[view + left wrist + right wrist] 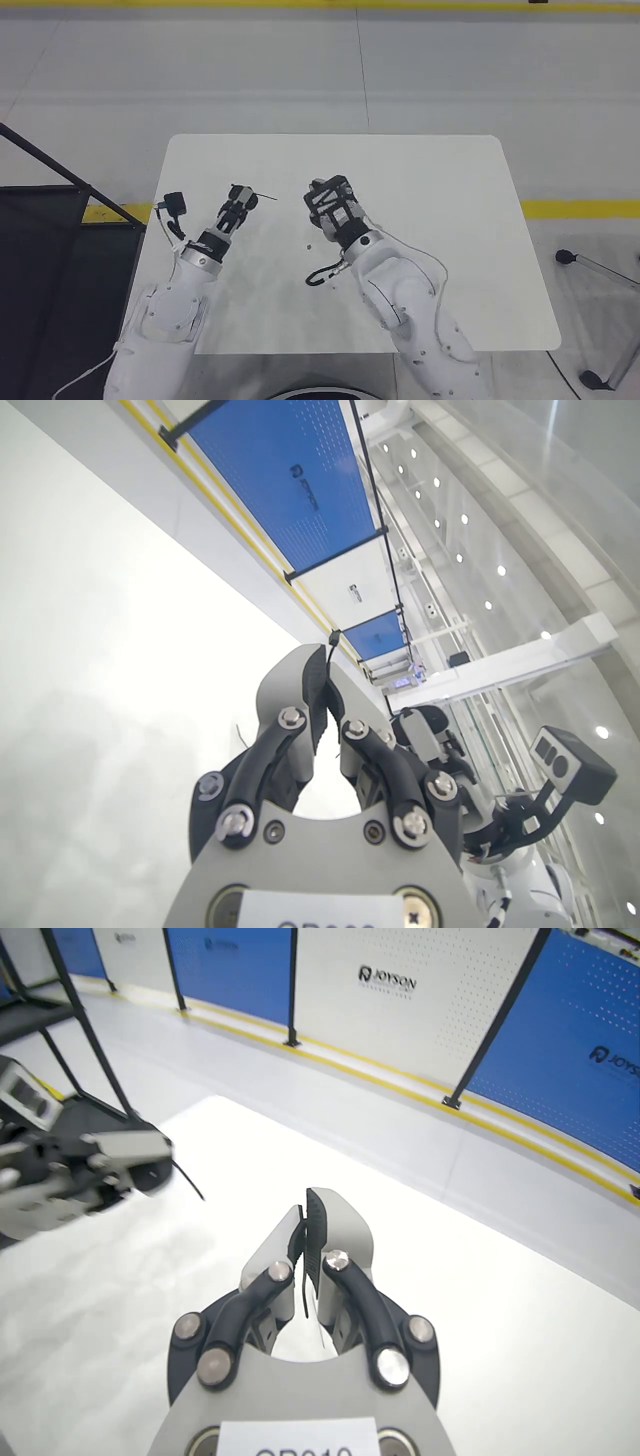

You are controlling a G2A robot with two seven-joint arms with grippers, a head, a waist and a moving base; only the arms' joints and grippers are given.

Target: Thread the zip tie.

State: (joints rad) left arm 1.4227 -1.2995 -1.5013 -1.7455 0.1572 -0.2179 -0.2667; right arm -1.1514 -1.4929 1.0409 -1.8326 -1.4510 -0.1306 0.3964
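zip tie (332, 638) clamped in left jaws, long axis aimed toward right jaws | black strip (303, 1278) pinched lengthwise in right jaws

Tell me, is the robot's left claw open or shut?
Shut. In the left wrist view the left gripper pinches a black zip tie between its pads; its head pokes out past them.

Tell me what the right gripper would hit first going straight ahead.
Probably nothing: the right gripper points across the table toward its far edge, with the left gripper off to one side.
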